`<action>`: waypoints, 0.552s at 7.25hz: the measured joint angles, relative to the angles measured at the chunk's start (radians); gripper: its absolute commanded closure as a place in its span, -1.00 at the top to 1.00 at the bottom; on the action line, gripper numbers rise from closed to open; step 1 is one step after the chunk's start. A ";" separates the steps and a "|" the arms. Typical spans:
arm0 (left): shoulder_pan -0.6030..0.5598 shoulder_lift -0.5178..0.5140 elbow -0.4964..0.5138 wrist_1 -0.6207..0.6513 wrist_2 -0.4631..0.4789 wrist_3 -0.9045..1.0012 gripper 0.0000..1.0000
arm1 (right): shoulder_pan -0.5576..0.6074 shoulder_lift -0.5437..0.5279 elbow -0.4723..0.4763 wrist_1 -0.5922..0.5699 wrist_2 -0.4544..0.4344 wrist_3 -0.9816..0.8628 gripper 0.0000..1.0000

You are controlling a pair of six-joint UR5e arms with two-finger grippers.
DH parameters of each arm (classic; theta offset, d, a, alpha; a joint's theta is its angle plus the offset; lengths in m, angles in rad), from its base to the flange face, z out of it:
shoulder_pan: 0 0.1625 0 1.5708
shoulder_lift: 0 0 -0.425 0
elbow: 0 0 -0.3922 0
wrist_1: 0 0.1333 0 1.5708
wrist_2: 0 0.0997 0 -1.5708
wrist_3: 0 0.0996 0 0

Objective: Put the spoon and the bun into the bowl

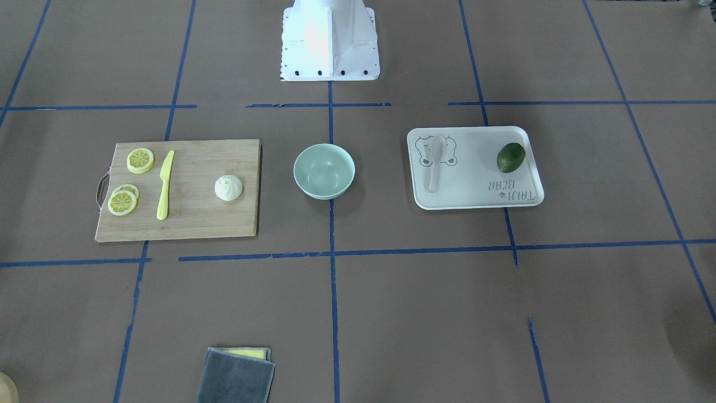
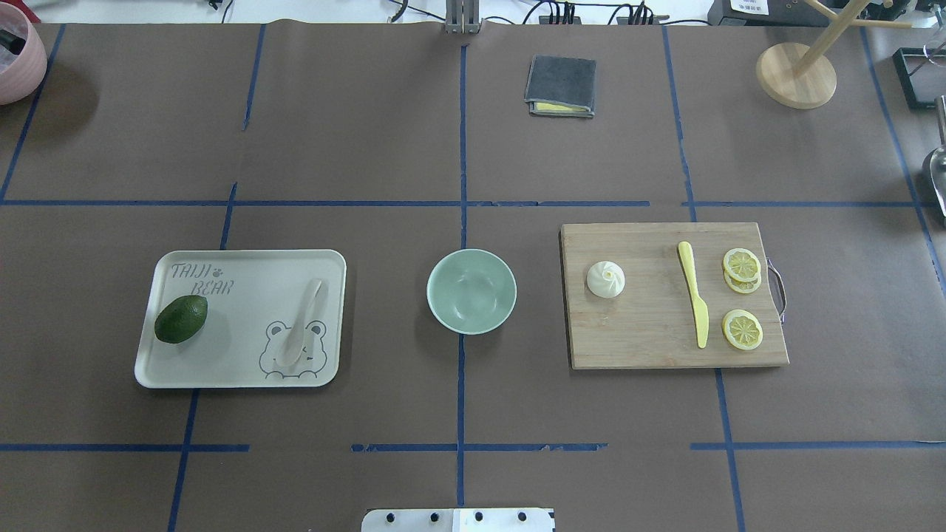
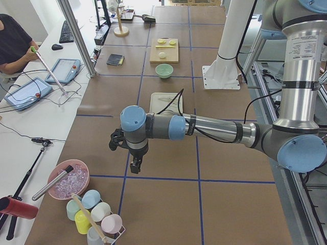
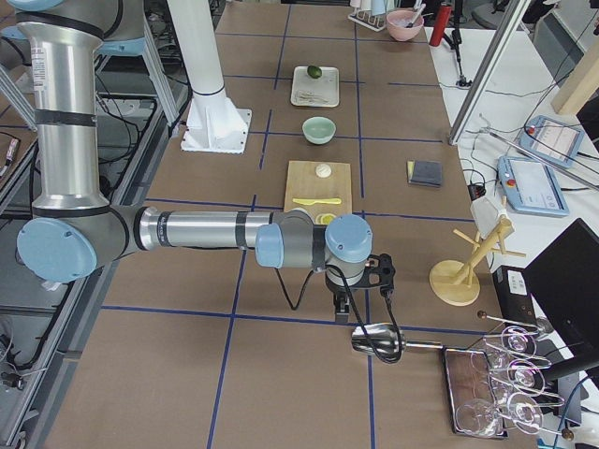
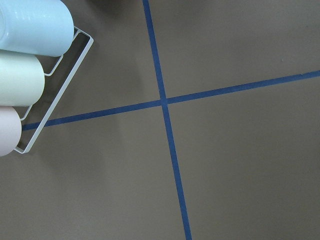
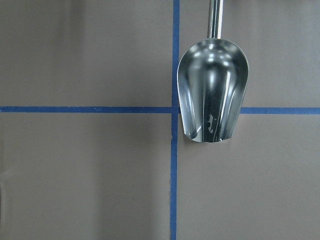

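Note:
The pale mint-green bowl stands empty at the table's middle, also in the front-facing view. The off-white spoon lies on the white bear-printed tray on my left. The white pleated bun sits on the wooden cutting board on my right. My left gripper hangs over bare table far from the tray. My right gripper hangs beyond the board. Both show only in the side views, and both are wide open.
A dark avocado lies on the tray. A yellow knife and lemon slices lie on the board. A grey cloth lies at the far side. A metal scoop lies under my right wrist, racked cups near my left.

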 measured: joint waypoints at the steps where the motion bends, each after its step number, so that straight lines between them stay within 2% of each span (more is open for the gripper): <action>1: 0.000 0.000 0.000 -0.003 0.000 -0.001 1.00 | 0.001 0.000 0.001 0.001 -0.001 0.000 1.00; 4: 0.004 -0.026 -0.007 -0.046 0.004 -0.010 1.00 | -0.001 0.006 0.010 0.007 -0.003 0.000 1.00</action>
